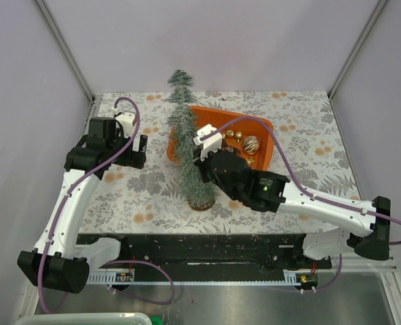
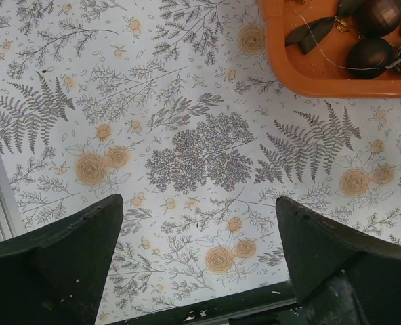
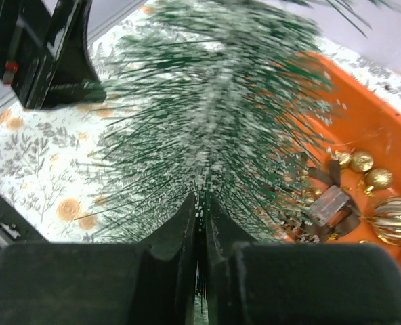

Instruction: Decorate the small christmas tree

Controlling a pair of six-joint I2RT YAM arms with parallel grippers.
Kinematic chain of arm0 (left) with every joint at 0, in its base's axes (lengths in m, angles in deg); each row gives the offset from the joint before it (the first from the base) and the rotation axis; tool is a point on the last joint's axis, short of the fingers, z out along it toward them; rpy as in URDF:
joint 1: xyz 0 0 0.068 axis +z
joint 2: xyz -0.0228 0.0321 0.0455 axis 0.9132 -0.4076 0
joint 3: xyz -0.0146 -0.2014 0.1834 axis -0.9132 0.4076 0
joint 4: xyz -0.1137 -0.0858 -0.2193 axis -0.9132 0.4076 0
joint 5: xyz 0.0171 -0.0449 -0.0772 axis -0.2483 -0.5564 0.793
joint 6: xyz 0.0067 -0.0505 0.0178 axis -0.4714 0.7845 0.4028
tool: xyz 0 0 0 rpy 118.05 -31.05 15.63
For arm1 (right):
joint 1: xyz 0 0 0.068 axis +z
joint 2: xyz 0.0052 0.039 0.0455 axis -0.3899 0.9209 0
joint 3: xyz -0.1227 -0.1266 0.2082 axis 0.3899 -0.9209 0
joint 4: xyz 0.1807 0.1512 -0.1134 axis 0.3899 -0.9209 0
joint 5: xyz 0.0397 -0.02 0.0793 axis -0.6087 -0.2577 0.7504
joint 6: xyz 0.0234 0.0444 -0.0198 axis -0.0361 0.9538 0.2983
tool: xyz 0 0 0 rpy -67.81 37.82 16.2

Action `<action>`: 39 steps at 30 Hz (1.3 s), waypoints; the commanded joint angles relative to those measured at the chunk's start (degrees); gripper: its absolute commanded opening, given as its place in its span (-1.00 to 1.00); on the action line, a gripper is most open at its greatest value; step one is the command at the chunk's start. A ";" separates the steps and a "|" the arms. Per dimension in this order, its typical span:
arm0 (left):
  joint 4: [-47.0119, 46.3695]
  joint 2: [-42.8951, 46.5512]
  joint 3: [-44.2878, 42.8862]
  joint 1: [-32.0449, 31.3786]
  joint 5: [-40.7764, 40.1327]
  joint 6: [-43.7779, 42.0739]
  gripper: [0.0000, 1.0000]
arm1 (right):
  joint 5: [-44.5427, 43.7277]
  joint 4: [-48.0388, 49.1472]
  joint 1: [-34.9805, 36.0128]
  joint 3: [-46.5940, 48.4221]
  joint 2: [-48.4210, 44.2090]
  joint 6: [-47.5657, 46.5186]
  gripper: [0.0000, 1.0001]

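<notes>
The small christmas tree (image 1: 187, 145), frosted blue-green, is held upright in the air above the floral table, just left of the orange tray (image 1: 267, 128). My right gripper (image 1: 202, 164) is shut on the tree's trunk; in the right wrist view its jaws are pinched together on the stem among the needles (image 3: 214, 115). Gold baubles (image 1: 250, 143) lie in the tray, also in the right wrist view (image 3: 394, 220). My left gripper (image 1: 138, 150) is open and empty over bare tablecloth left of the tree; its fingers (image 2: 72, 250) stand wide apart.
The left wrist view shows the tray's corner (image 2: 288, 64) holding dark baubles (image 2: 370, 54). Grey walls and metal posts enclose the table on three sides. A black rail (image 1: 200, 247) runs along the near edge.
</notes>
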 commanded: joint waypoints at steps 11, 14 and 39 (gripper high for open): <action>0.30 3.04 1.45 1.06 -3.59 -0.52 0.98 | -1.07 38.34 4.98 -21.27 -2.43 -4.39 -1.00; 0.30 3.04 1.01 1.33 -3.59 -0.69 0.98 | -4.85 42.83 5.69 -23.74 -1.29 -8.78 -1.00; 0.39 3.57 2.06 1.41 -2.10 -0.69 0.98 | -20.84 54.43 16.15 -43.79 -4.54 -9.12 -1.00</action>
